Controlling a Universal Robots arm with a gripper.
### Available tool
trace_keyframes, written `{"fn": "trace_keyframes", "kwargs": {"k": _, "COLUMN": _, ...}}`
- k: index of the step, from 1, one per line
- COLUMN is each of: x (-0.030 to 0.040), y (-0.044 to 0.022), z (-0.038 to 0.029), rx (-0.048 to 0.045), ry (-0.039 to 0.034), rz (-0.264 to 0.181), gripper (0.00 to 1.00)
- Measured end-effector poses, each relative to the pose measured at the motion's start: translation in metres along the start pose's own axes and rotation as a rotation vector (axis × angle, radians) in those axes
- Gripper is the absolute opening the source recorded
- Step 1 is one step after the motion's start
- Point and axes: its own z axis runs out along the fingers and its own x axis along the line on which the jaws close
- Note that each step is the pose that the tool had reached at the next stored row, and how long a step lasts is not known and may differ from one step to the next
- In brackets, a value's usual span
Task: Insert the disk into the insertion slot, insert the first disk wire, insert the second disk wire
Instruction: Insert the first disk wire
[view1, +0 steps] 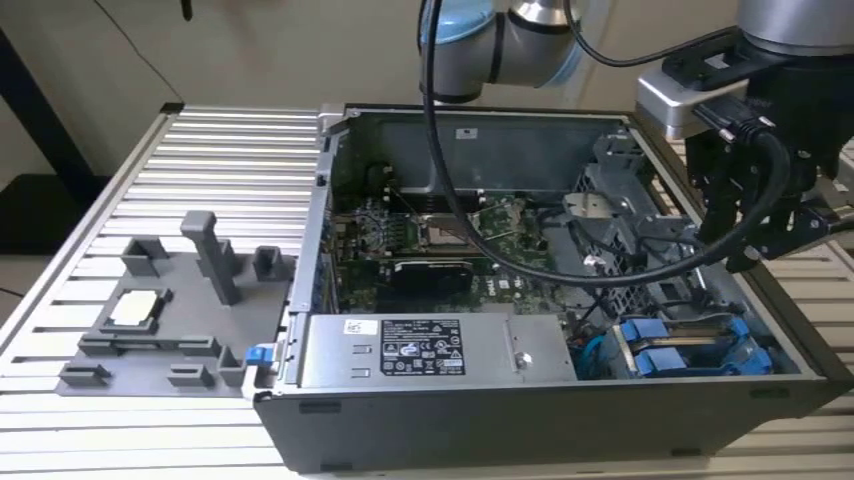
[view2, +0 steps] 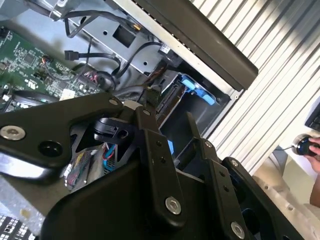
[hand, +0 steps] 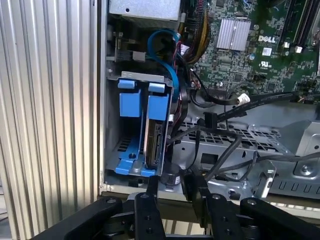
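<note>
White lettering on the motherboard (hand: 252, 62)

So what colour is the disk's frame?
Bright blue frame, clearest in the first wrist view.

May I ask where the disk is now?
In the first wrist view, the disk sits in the insertion slot, beside black cables, ahead of the gripper.

Wrist views close over insertion slot (hand: 111, 135) (view2: 197, 114)
</note>
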Motion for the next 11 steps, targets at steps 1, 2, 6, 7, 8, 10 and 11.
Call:
{"fn": "trace_keyframes", "kwargs": {"k": 1, "x": -0.0012, "y": 0.0009, "z": 0.0005, "rx": 0.0062, "ry": 0.0012, "rz": -0.002, "gripper": 0.41}}
{"fn": "trace_keyframes", "kwargs": {"k": 2, "x": -0.0023, "y": 0.002, "z": 0.0012, "rx": 0.0122, "ry": 0.0023, "rz": -0.003, "gripper": 0.41}}
{"fn": "trace_keyframes", "kwargs": {"k": 6, "x": -0.006, "y": 0.0058, "z": 0.0036, "rx": 0.0329, "ry": 0.0076, "rz": -0.008, "gripper": 0.41}}
{"fn": "trace_keyframes", "kwargs": {"k": 7, "x": -0.0066, "y": 0.0063, "z": 0.0038, "rx": 0.0354, "ry": 0.0082, "rz": -0.009, "gripper": 0.41}}
{"fn": "trace_keyframes", "kwargs": {"k": 8, "x": -0.007, "y": 0.0067, "z": 0.004, "rx": 0.0364, "ry": 0.0085, "rz": -0.009, "gripper": 0.41}}
{"fn": "trace_keyframes", "kwargs": {"k": 10, "x": -0.007, "y": 0.0069, "z": 0.0041, "rx": 0.0367, "ry": 0.0086, "rz": -0.01, "gripper": 0.41}}
{"fn": "trace_keyframes", "kwargs": {"k": 11, "x": -0.007, "y": 0.0069, "z": 0.0041, "rx": 0.0368, "ry": 0.0086, "rz": -0.01, "gripper": 0.41}}
